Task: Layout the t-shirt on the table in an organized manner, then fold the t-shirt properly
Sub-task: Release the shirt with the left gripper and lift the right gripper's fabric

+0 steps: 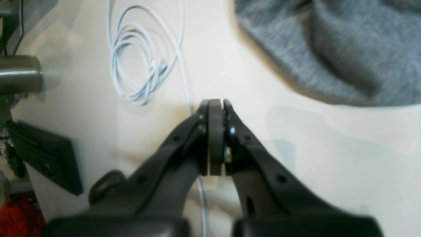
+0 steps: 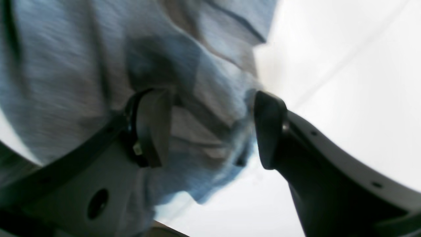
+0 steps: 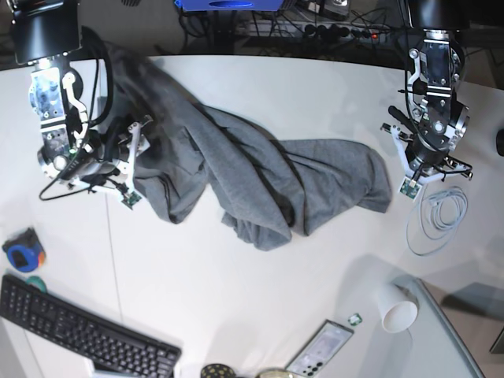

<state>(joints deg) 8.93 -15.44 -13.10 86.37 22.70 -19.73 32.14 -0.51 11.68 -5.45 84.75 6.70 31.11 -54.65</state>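
Beside the black keyboard (image 3: 83,335), the grey t-shirt (image 3: 260,177) lies crumpled on the white surface (image 3: 260,291); right end effector (image 2: 210,131) released astride its folds; left end effector (image 1: 215,107) clenched, empty.

overhead base view, two close wrist views

Bright, even light; both wrist views blurred, overexposed white behind the cloth.

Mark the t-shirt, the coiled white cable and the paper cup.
t-shirt (image 3: 260,177): base view, middle of the crumpled grey cloth.
coiled white cable (image 1: 139,62): left wrist view, on the loops.
paper cup (image 3: 398,313): base view, its white side wall.
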